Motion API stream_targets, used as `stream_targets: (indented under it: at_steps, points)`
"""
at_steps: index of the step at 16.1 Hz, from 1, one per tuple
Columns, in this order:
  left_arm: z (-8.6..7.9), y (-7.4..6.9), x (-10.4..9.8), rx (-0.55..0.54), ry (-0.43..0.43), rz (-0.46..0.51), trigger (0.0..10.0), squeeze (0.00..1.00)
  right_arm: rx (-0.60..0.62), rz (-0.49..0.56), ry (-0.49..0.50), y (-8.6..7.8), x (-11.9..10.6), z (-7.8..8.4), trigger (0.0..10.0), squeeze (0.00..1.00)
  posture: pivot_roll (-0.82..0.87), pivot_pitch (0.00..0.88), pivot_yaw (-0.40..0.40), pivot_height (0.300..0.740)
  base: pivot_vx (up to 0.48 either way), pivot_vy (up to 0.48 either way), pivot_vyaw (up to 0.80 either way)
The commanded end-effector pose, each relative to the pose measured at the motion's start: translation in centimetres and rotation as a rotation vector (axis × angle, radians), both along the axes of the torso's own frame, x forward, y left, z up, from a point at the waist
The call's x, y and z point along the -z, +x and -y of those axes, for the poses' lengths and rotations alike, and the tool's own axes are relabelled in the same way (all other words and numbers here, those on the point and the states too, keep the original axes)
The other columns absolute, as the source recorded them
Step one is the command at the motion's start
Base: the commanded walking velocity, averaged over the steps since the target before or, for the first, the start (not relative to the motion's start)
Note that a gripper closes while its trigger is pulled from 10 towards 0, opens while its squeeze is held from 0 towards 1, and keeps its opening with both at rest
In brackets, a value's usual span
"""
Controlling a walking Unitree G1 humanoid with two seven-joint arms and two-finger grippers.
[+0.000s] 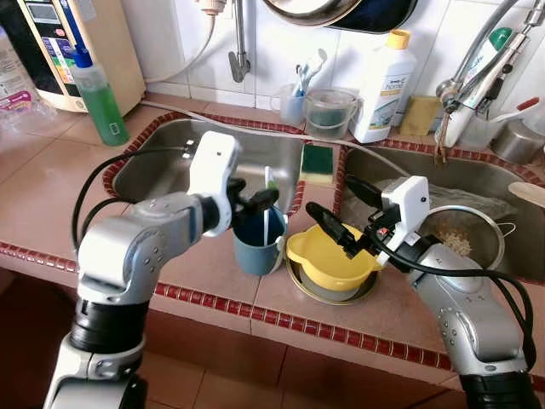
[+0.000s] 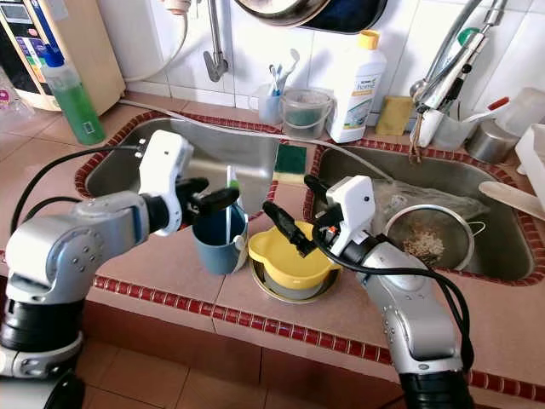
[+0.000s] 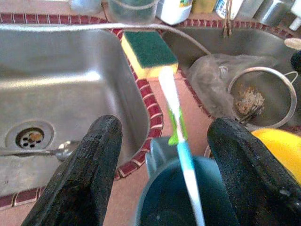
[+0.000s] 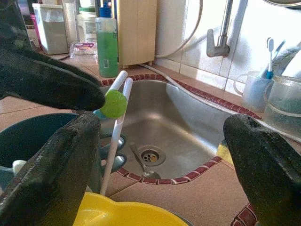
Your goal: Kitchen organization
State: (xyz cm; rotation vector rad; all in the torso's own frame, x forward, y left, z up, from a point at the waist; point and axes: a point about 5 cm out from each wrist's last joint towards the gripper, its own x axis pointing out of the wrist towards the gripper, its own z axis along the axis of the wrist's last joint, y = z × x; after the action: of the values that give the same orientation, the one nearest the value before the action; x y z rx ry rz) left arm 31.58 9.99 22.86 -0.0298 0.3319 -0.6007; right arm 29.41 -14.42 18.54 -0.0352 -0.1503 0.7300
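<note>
— Both arms are filling the front of the head view. What are they doing?

— They are reaching over the tiled table. Left gripper (image 1: 255,201) is hovering at the rim of a blue cup (image 1: 255,243), fingers parted and holding nothing. Right gripper (image 1: 341,213) is hanging over a yellow bowl (image 1: 328,260), one finger just above the bowl's rim and the other raised toward the right sink (image 1: 511,256), so it is open and empty too.

— Where are the cup and bowl sitting?

— On the table between the two sinks, touching or nearly touching. The bowl is sitting inside a metal dish (image 1: 328,294). A toothbrush (image 1: 267,204) is standing upright in the cup. A sponge (image 1: 317,164) is lying on the divider behind them, and a strainer (image 1: 464,234) is resting in the right sink. A green bottle (image 1: 98,98) is standing at the far left; a white bottle (image 1: 383,85) is standing by the back wall.

— And the left wrist view?

— Its two black fingers (image 3: 84,179) are spreading wide on either side of the cup (image 3: 183,197), with the toothbrush (image 3: 181,146) leaning up between them. A spoon (image 3: 61,150) is lying in the left sink (image 3: 56,84) near the drain.

— The right wrist view?

— Its fingers (image 4: 51,179) are standing far apart above the bowl (image 4: 127,212). The left gripper's fingertip is showing just beside the toothbrush's (image 4: 115,127) green end.
</note>
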Motion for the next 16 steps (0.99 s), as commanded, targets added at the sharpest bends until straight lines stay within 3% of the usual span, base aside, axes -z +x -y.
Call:
stream_targets:
  at_steps: [1, 10, 16]
  points:
    - [0.2, 0.3, -0.4, -0.007, -0.005, 0.008, 10.0, 0.0, -0.019, 0.006, -0.004, -0.3, -0.3, -0.1, 10.0, 0.0, -0.08, 0.061, 0.039, 0.74, 0.0, 0.0, 0.0]
    - [1.7, 0.7, -0.7, 0.012, -0.011, 0.012, 10.0, 0.0, -0.016, 0.002, -0.001, -0.5, -0.4, -0.1, 10.0, 0.0, -0.09, 0.078, 0.045, 0.74, 0.0, 0.0, 0.0]
    - [2.3, 1.4, -0.1, -0.016, 0.049, 0.036, 10.0, 0.0, -0.034, -0.017, 0.004, -1.0, -0.3, -0.3, 10.0, 0.0, -0.09, 0.087, 0.049, 0.74, 0.0, 0.0, 0.0]
